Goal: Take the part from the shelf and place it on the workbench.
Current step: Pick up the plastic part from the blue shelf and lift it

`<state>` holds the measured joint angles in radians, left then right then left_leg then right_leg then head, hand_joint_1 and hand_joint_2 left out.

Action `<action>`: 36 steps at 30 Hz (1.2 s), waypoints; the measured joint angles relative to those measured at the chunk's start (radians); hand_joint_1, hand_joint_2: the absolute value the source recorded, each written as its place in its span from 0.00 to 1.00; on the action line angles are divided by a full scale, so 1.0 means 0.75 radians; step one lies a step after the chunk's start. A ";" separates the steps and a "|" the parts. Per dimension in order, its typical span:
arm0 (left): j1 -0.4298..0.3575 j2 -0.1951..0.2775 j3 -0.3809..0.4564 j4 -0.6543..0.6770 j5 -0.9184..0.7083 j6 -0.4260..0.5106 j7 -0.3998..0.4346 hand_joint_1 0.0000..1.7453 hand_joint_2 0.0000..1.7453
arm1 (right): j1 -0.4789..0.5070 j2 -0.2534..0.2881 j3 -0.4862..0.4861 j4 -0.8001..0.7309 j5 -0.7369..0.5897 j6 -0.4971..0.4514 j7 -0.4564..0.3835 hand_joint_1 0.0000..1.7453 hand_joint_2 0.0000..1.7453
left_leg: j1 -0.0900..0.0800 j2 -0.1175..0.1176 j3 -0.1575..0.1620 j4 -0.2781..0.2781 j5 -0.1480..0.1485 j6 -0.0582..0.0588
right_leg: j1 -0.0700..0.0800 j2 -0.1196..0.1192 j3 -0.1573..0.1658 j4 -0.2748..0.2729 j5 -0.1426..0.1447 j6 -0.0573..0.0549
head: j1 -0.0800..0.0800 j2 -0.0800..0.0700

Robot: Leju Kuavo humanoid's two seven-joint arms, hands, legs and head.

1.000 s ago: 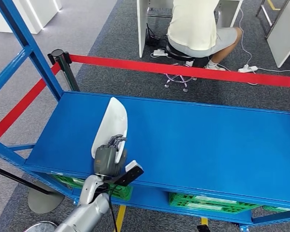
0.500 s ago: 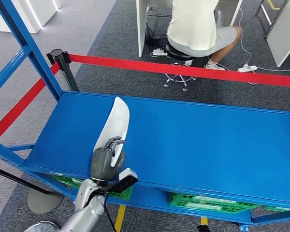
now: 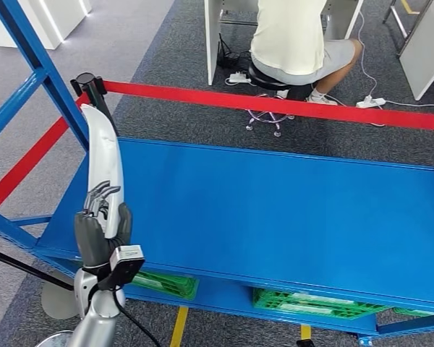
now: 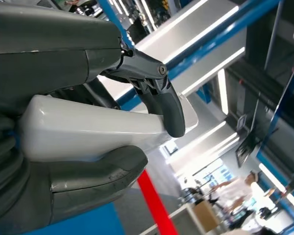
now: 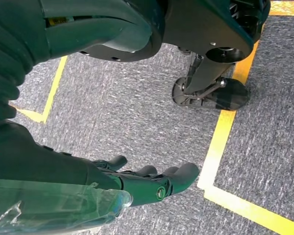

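Left hand [image 3: 102,230] clamped round lower end of white part [image 3: 106,168], part upright, lifted off the blue shelf [image 3: 291,210] at its left end, right hand [image 5: 138,183] hanging over carpet, fingers apart, holding nothing

The blue shelf deck [image 3: 291,210] lies bare and open to the right, while the slanting blue upright [image 3: 43,69] and red barrier belt [image 3: 269,105] hem in the left and far sides.

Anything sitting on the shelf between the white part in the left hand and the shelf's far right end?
No. In the head view the blue shelf top is bare from the white part, held upright by the left hand, across to its right end.
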<state>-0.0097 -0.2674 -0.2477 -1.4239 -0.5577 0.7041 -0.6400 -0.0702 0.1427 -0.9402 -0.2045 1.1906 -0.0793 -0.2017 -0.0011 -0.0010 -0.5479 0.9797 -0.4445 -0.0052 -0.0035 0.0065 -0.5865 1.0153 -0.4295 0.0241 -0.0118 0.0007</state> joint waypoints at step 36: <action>0.152 0.202 0.188 -0.540 0.288 -0.004 -0.032 1.00 1.00 | 0.005 0.001 -0.039 0.000 -0.014 -0.005 -0.027 0.00 1.00 | 0.000 0.000 0.000 0.000 0.000 0.000 | 0.001 0.000 0.000 0.000 0.000 0.000 | 0.000 0.000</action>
<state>0.1046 -0.1161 -0.1069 -1.8290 -0.3415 0.7012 -0.6642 -0.0665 0.1431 -0.9697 -0.2045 1.1798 -0.0832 -0.2217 -0.0008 -0.0010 -0.5480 0.9797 -0.4444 -0.0053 -0.0029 0.0065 -0.5865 1.0152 -0.4297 0.0240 -0.0118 0.0008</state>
